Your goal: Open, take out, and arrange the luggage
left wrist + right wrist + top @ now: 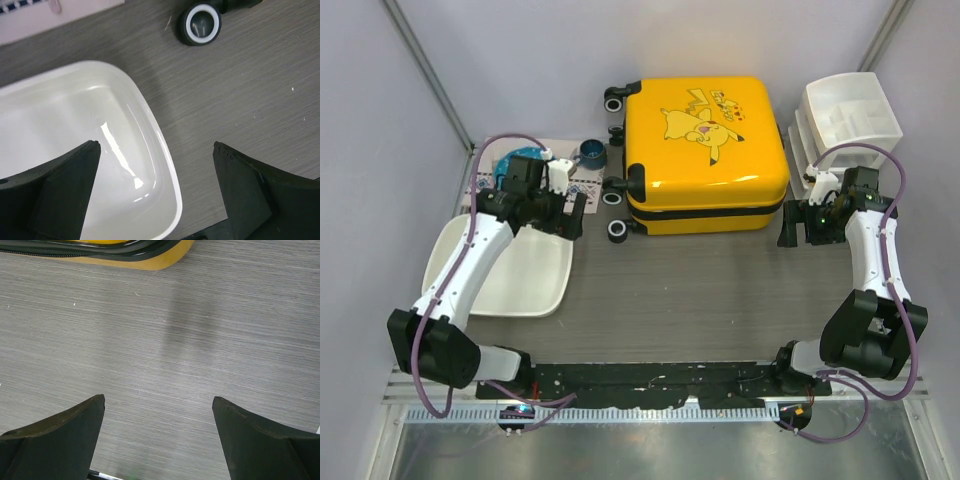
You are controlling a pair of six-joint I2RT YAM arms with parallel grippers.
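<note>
Both spread wide, empty: left gripper (155,145) astride white tray (151,116) rim, right gripper (159,402) above open table (210,335) beside luggage (705,165) edge.

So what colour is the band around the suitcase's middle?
Black zipper band on the yellow luggage; top external view shows it best.

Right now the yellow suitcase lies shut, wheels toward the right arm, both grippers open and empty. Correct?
Not quite. The top external view shows the luggage with its wheels toward the left arm, not the right. The rest holds: it lies shut, and the left gripper and right gripper are open and empty.
</note>
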